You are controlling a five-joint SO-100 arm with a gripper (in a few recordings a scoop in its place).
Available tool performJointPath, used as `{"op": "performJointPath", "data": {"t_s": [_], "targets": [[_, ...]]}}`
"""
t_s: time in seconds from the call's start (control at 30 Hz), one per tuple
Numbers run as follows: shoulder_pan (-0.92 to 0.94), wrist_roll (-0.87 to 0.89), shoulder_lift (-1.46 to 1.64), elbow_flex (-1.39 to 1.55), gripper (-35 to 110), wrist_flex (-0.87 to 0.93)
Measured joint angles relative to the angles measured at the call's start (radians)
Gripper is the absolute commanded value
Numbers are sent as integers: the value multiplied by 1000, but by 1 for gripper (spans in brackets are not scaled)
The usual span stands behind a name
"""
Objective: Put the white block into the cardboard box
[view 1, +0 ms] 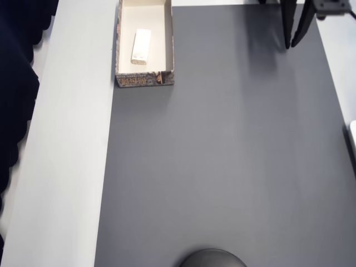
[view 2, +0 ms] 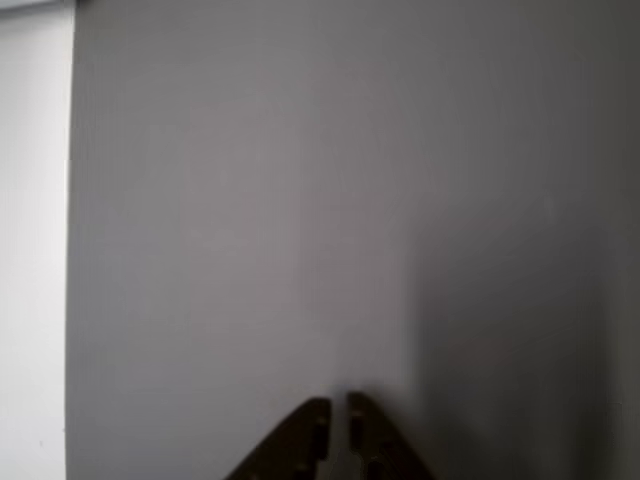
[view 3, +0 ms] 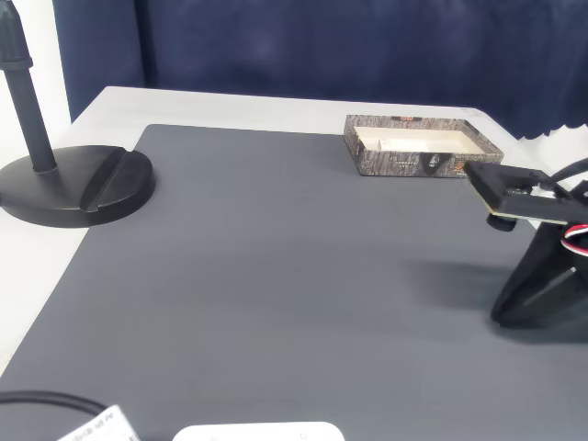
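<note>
White block (view 1: 141, 45) lies flat inside the cardboard box (view 1: 168, 50), roughly mid-tray, long side running along the box's length, apart from the walls. The box sits at the far edge of the grey mat (view 1: 222, 156), top left in the overhead view, its mottled end wall facing the mat. Gripper (view 1: 296, 38) is well apart from it, top right in the overhead view, tips pointed down at bare mat. In the wrist view the fingertips (view 2: 318, 420) are almost touching, a thin slit between them, nothing held: closed and empty. Task looks done; the arm seems parked clear of the box. Black stand base (view 3: 73, 184) sits far left in the fixed view.
</note>
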Motion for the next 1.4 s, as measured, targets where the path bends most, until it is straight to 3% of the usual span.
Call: {"op": "performJointPath", "data": {"t_s": [1.4], "targets": [[0, 26, 3, 31, -1, -18]]}}
